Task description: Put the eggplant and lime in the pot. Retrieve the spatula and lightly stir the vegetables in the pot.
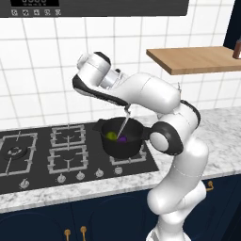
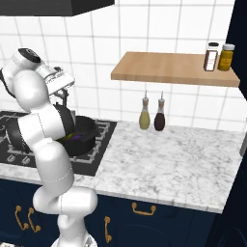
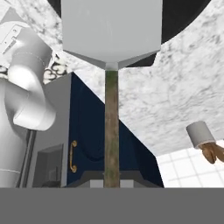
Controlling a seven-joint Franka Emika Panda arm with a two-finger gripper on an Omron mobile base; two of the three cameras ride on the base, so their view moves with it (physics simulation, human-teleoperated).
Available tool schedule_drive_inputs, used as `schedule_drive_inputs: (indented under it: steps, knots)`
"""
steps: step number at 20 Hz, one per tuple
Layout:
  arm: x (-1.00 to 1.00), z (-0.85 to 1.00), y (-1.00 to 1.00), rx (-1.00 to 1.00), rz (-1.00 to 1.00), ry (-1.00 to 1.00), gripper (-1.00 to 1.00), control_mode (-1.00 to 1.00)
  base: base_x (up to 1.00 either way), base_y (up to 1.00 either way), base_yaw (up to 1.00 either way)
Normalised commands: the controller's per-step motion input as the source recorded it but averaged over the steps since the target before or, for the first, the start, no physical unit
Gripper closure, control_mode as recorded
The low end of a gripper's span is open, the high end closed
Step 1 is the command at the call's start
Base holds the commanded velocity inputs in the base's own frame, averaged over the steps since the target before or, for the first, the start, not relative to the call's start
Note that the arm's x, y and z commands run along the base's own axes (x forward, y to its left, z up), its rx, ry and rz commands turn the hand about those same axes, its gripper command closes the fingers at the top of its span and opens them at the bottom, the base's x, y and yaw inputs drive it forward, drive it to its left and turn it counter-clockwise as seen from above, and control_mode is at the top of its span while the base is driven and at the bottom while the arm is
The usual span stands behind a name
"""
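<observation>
The hand (image 1: pixel 125 108) was clamped tight on the thin handle end of the spatula (image 1: pixel 123 124), a light, stiff tool best held high there, its blade down in the pot (image 1: pixel 121 137) on the stove beside the lime (image 1: pixel 111 135) and eggplant (image 1: pixel 122 139).

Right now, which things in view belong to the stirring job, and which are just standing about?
Job: round black pot; yellow-green lime and purple eggplant inside it; grey-bladed spatula held in the shut gripper.

Bystanders: two slim bottles on the marble counter; two jars on the wooden shelf.
</observation>
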Motion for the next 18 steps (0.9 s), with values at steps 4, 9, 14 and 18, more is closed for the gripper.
schedule_drive_inputs:
  steps: [4,9,14,18]
  knots:
    - [0.20,-0.31,0.00,0.00,-0.01,0.00,1.00,-1.00,0.00,0.00,0.00]
    - [0.04,-0.57,0.00,0.00,0.00,0.00,1.00,-1.00,0.00,0.00,0.00]
    - [0.00,-0.52,-0.03,0.00,-0.01,0.00,1.00,-1.00,0.00,0.00,0.00]
    - [0.00,0.03,-0.37,-0.04,-0.09,0.00,1.00,-1.00,0.00,0.00,0.00]
